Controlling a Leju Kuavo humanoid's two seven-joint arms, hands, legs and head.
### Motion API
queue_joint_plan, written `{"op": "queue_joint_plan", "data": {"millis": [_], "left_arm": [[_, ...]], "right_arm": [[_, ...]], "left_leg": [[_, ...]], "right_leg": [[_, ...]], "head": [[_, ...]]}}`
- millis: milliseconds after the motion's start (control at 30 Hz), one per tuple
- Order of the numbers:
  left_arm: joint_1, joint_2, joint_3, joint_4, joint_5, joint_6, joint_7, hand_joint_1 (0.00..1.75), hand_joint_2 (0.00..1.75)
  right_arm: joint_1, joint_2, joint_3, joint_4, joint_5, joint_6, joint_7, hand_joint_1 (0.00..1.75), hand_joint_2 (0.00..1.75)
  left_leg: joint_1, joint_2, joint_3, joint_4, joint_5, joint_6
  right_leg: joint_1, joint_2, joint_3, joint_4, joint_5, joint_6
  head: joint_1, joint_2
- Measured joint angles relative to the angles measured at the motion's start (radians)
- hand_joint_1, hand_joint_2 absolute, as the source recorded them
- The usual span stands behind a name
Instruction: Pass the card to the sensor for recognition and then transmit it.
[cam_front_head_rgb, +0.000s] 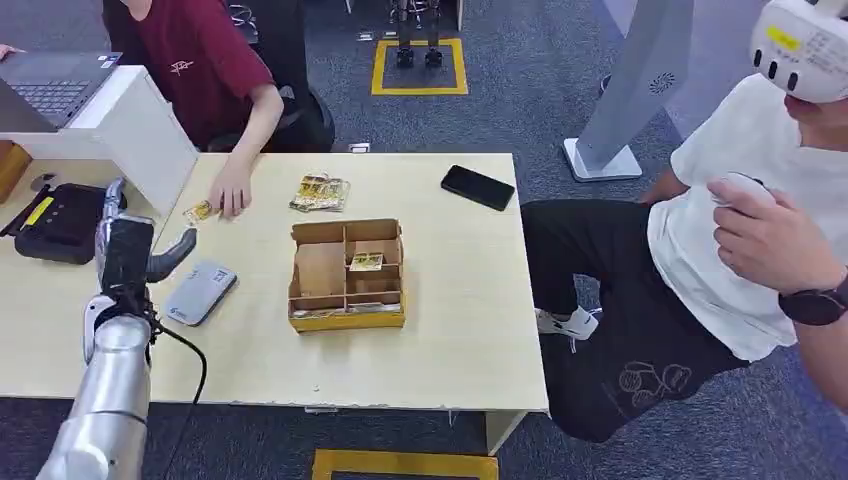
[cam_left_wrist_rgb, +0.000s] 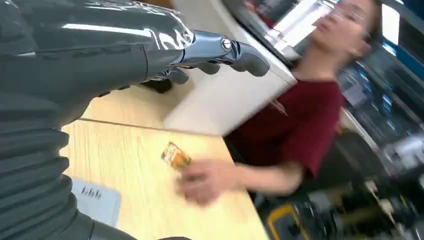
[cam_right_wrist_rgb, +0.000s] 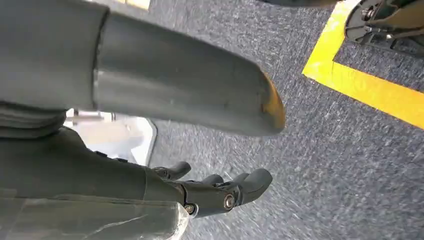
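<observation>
My left hand (cam_front_head_rgb: 126, 250) is raised over the table's left part, fingers apart and thumb out, holding nothing. Just right of it a grey flat sensor (cam_front_head_rgb: 198, 291) lies on the table. A small yellow card (cam_front_head_rgb: 200, 211) lies further back, with a person's hand (cam_front_head_rgb: 230, 192) resting on it. In the left wrist view my left hand (cam_left_wrist_rgb: 100, 55) hovers above the card (cam_left_wrist_rgb: 175, 156), the person's hand (cam_left_wrist_rgb: 205, 177) and the sensor's corner (cam_left_wrist_rgb: 95, 197). My right hand (cam_right_wrist_rgb: 125, 175) hangs over grey carpet, thumb and fingers apart, empty.
A cardboard box with compartments (cam_front_head_rgb: 346, 300) holds a card (cam_front_head_rgb: 366, 262) at mid-table. A packet of cards (cam_front_head_rgb: 320, 192) and a black phone (cam_front_head_rgb: 478, 187) lie behind it. A black device (cam_front_head_rgb: 60, 222) and a white stand (cam_front_head_rgb: 140, 130) are at left. A seated person with a headset (cam_front_head_rgb: 760, 210) is at right.
</observation>
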Motion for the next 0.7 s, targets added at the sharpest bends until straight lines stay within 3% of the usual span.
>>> {"op": "queue_joint_plan", "data": {"millis": [167, 300, 467, 700], "left_arm": [[0.202, 0.064, -0.187, -0.307, 0.000, -0.033, 0.019, 0.00, 1.75], [0.331, 0.138, -0.269, -0.487, 0.019, -0.080, 0.002, 0.00, 1.75], [0.496, 0.180, -0.328, -0.613, -0.174, 0.029, -0.055, 0.00, 1.75], [0.628, 0.184, -0.418, -0.670, -0.311, 0.168, -0.033, 0.00, 1.75]], "right_arm": [[0.010, 0.000, -0.031, 0.000, -0.021, -0.002, 0.000, 0.00, 0.00], [0.015, 0.000, -0.049, 0.000, -0.031, -0.004, -0.016, 0.00, 0.00], [0.018, 0.000, -0.063, 0.000, -0.031, -0.002, -0.021, 0.00, 0.00], [0.019, 0.000, -0.076, 0.000, -0.024, -0.018, -0.016, 0.00, 0.00]], "left_leg": [[0.000, 0.000, -0.002, 0.000, -0.001, 0.000], [0.000, 0.001, -0.001, 0.000, -0.001, 0.000], [0.000, 0.000, -0.001, 0.000, -0.001, 0.000], [0.000, 0.000, -0.002, 0.000, -0.001, 0.001]], "right_leg": [[0.000, 0.000, -0.001, 0.000, 0.000, 0.000], [0.000, 0.001, -0.002, 0.000, 0.000, 0.000], [0.000, 0.001, -0.002, 0.000, -0.001, 0.000], [0.000, 0.000, -0.002, -0.001, -0.001, 0.000]], "head": [[0.000, 0.000], [0.000, 0.000], [0.000, 0.000], [0.000, 0.000]]}}
